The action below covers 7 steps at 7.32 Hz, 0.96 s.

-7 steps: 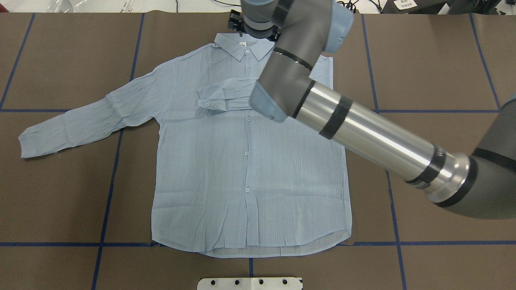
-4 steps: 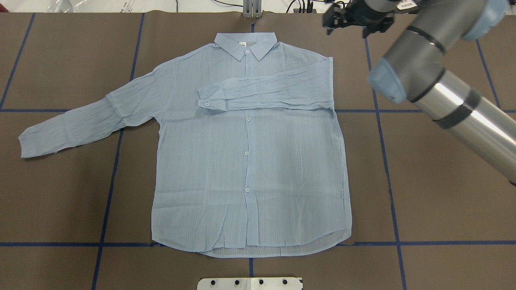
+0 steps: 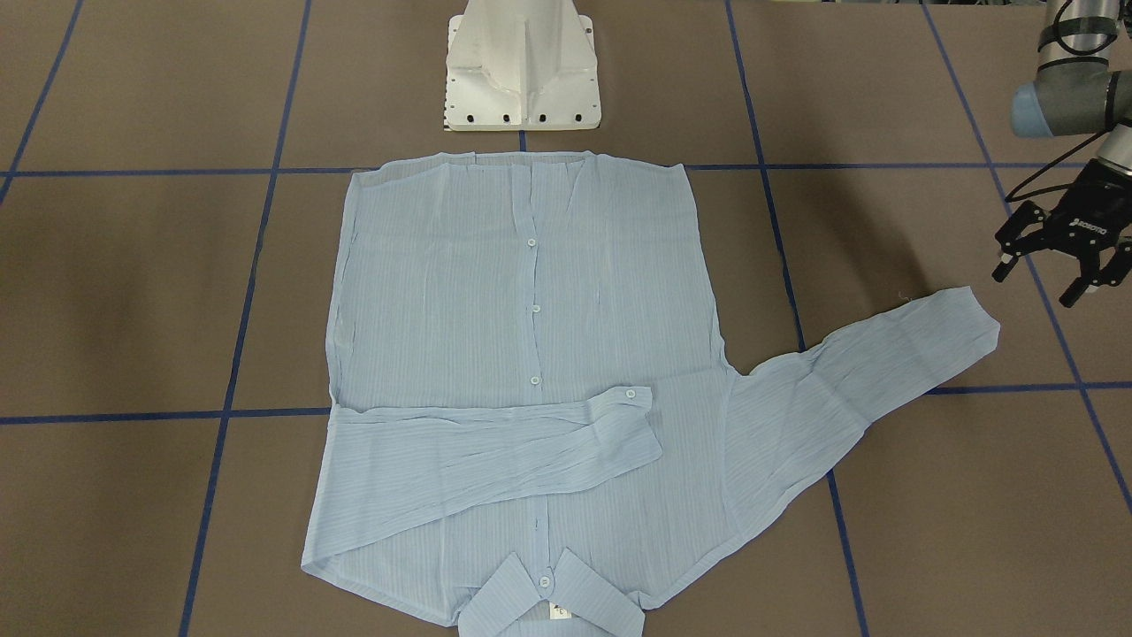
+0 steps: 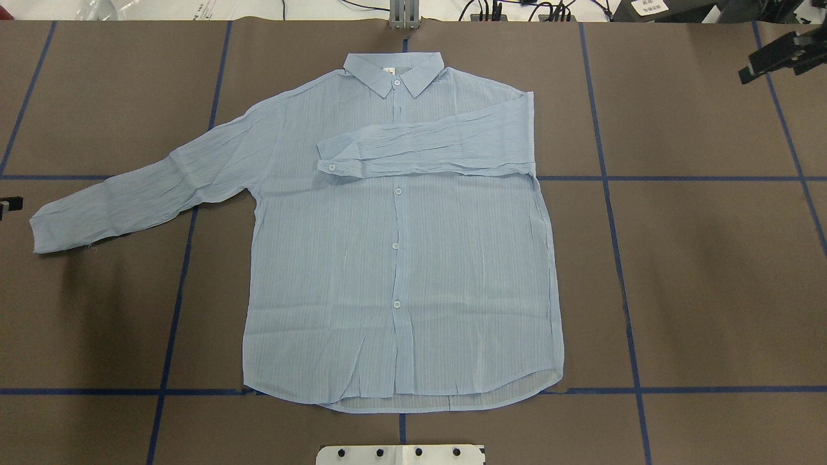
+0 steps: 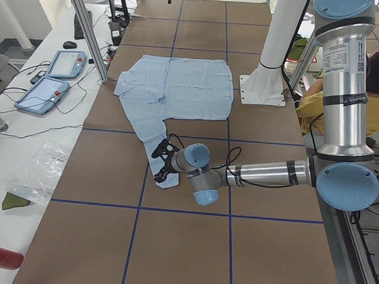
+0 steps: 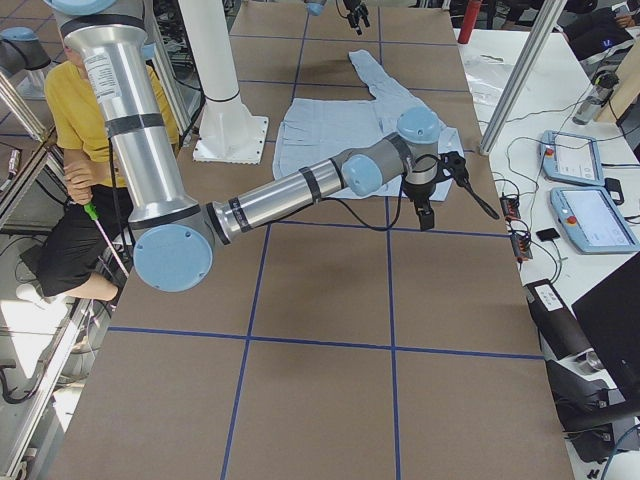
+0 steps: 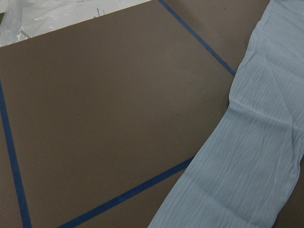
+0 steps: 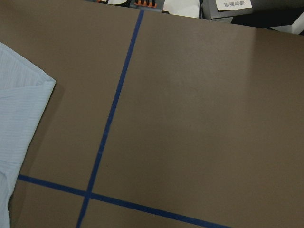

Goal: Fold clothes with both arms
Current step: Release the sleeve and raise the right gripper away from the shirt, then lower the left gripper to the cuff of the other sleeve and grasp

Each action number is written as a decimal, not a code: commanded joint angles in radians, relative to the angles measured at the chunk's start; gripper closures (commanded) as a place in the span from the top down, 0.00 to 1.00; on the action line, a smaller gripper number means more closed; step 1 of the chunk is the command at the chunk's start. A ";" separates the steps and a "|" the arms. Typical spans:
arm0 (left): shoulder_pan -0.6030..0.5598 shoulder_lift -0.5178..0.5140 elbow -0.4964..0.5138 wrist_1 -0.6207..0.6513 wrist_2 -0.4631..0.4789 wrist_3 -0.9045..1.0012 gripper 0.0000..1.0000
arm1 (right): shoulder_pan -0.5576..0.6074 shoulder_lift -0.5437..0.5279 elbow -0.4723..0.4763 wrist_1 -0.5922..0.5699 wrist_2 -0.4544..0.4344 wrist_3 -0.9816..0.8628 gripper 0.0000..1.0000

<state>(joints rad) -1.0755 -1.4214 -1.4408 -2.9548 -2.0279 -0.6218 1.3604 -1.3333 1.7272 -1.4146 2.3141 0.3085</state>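
- Blue shirt [image 4: 400, 258], one, lies flat mid-frame; one sleeve crosses its chest, one stretches left in the overhead view.
- Two arms [image 5: 270, 172] reach low; left gripper [image 3: 1032, 289], fingers spread, beside the outstretched cuff [image 3: 968, 320].
- Right gripper [image 4: 778, 57], upper right corner: openness unclear.

Thin, crinkled, slightly sheer light blue cloth shirt [image 4: 400, 258], matt brown paper-like bench [image 4: 711, 271], smooth blue tape lines [image 4: 623, 258], shiny bare-metal right arm [image 6: 280, 195], matt black left tool [image 3: 1032, 289], glossy white base [image 3: 522, 71]
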 commanded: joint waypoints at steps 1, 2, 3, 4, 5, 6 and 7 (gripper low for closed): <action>0.092 0.007 0.048 -0.023 0.066 -0.078 0.85 | 0.034 -0.047 0.005 0.028 0.022 -0.046 1.00; 0.124 0.007 0.065 -0.050 0.121 -0.114 0.75 | 0.034 -0.056 0.005 0.042 0.022 -0.046 1.00; 0.158 0.007 0.065 -0.050 0.126 -0.136 0.75 | 0.034 -0.063 0.005 0.048 0.022 -0.045 1.00; 0.173 0.007 0.065 -0.050 0.130 -0.134 0.76 | 0.034 -0.063 0.005 0.048 0.022 -0.045 1.00; 0.195 0.007 0.065 -0.050 0.161 -0.131 0.80 | 0.034 -0.066 0.006 0.048 0.021 -0.046 1.00; 0.210 0.007 0.068 -0.049 0.181 -0.131 0.80 | 0.034 -0.070 0.011 0.048 0.021 -0.046 1.00; 0.215 0.009 0.068 -0.049 0.183 -0.131 0.80 | 0.034 -0.075 0.015 0.048 0.021 -0.046 1.00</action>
<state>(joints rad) -0.8734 -1.4139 -1.3741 -3.0039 -1.8577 -0.7531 1.3943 -1.4025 1.7373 -1.3670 2.3349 0.2625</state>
